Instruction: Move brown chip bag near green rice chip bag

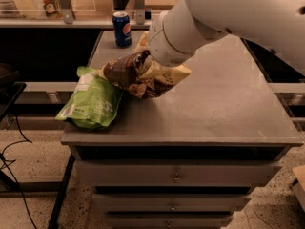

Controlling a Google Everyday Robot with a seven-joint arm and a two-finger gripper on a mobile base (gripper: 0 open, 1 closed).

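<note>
Grey table (224, 109) with drawers (176, 178) under it fills the middle of a dim room. Above its left half is the brown chip bag (133, 75), crumpled and tilted. Its dark end is touching or just over the upper right edge of the green rice chip bag (93, 104), and its cream end points right. The gripper (148, 65) is at the bag's upper middle, tucked under the thick white arm (200, 18). The arm hides it, so I cannot tell whether it is clamped on the bag or free of it.

I judge the bag light, soft and full of air, with a slick, crinkly skin and brittle chips inside. A pinched fold near the middle or a flat sealed end seems the best hold (squeeze gently, or the chips break). The green bag lies puffy at the table's left edge, one corner hanging over. A blue soda can (122, 29) stands at the far edge, well apart from both bags
</note>
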